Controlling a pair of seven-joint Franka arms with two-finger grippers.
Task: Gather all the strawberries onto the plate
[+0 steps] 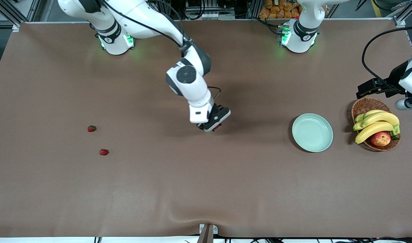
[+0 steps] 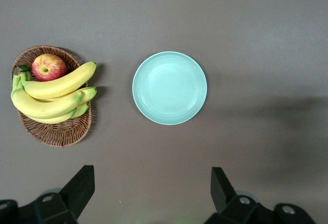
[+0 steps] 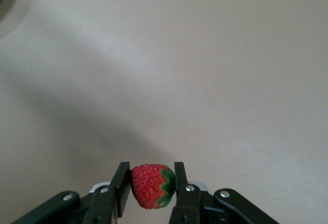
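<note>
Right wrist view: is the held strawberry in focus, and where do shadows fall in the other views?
Right wrist view: the strawberry is sharp between the right gripper fingers. Front view: the plate casts a dark shadow toward the right arm's end. Left wrist view: a soft shadow band crosses the table.

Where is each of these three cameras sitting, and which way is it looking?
Front view: high across the table, facing both arms' bases; shows the right gripper over bare table and two strawberries toward the right arm's end.
Left wrist view: on the waiting left arm, looking down at the plate and basket; its open fingers show.
Right wrist view: on the right arm, looking at its fingers gripping a strawberry.
Shared: front and left wrist views both show plate and basket.
</note>
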